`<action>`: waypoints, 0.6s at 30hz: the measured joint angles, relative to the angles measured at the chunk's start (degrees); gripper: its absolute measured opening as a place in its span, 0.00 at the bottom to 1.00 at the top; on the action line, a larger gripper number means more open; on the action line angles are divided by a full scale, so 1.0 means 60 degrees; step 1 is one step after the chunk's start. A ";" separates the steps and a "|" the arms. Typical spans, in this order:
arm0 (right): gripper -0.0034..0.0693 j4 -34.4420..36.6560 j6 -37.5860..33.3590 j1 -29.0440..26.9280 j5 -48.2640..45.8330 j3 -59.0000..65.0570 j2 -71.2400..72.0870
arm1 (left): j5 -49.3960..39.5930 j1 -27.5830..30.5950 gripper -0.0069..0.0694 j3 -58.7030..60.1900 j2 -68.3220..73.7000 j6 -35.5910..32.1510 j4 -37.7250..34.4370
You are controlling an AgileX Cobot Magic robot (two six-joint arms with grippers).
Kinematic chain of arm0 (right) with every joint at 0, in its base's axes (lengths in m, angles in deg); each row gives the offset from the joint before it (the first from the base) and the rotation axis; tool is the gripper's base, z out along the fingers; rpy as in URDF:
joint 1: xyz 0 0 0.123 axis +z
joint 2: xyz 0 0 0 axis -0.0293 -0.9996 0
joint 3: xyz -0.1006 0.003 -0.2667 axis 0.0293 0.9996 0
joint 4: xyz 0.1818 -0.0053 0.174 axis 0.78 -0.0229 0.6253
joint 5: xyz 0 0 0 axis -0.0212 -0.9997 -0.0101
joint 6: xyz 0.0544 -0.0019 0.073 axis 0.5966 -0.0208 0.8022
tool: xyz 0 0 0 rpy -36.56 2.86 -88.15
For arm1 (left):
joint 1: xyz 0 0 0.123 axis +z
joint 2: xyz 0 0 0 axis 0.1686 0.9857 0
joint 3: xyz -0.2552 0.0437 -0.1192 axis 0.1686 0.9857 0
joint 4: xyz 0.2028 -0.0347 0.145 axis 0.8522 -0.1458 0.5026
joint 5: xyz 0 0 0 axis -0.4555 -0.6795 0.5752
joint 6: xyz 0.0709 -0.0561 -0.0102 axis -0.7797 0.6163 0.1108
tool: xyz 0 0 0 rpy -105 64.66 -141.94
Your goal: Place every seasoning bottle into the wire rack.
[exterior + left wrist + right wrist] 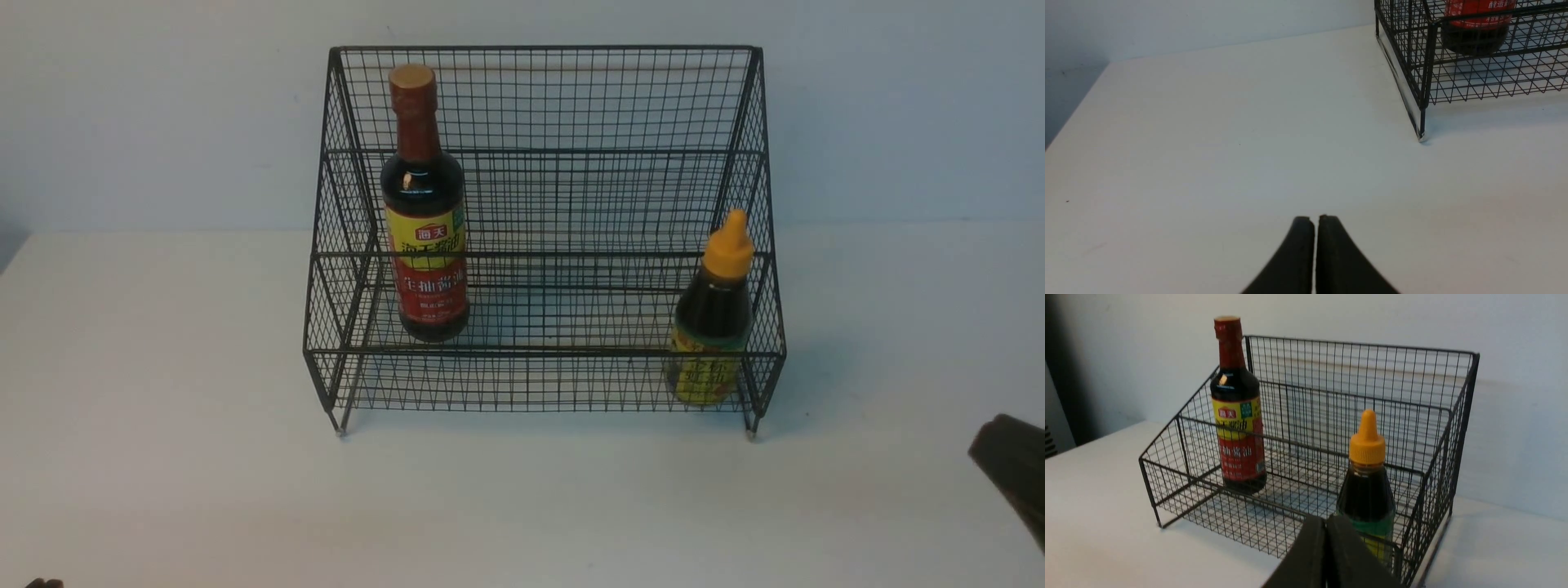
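Seasoning bottles, two of them, both stand upright inside the wire rack, which fills the middle of the front view on a white table.

The tall bottle is in the left part of that frame, towards the back. It has a copper cap, a red neck and dark sauce inside. Its label is yellow above and red below. On the yellow part a small red badge carries white Chinese characters that read 海天, and under them is a row of darker characters that I cannot read surely. On the red part are larger white characters ending in 酱油; the small print below is too fine to read.

The shorter bottle stands in the lower right part of the rack, at the front, close to the right side wall. It has an orange-yellow nozzle cap and a yellow label with green. The writing on it is blurred behind the mesh.

The left gripper appears at the bottom centre of the left wrist view, its fingers pressed together with only a thin line between them, holding nothing. The right gripper, at the bottom centre of the right wrist view, is also closed with nothing in it.
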 joint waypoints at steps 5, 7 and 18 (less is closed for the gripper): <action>0.03 0.0000 0.0000 0.0000 -0.0334 0.0067 0.0118 | 0.0000 0.0000 0.08 0.0000 0.0000 0.0000 0.0000; 0.03 -0.0008 -0.0115 -0.0139 -0.0420 0.0292 0.0545 | 0.0000 0.0000 0.08 0.0000 0.0000 0.0000 0.0000; 0.03 0.0359 -0.0339 -0.3114 -0.1274 0.2268 0.2902 | 0.0000 0.0000 0.08 0.0000 0.0000 0.0000 0.0000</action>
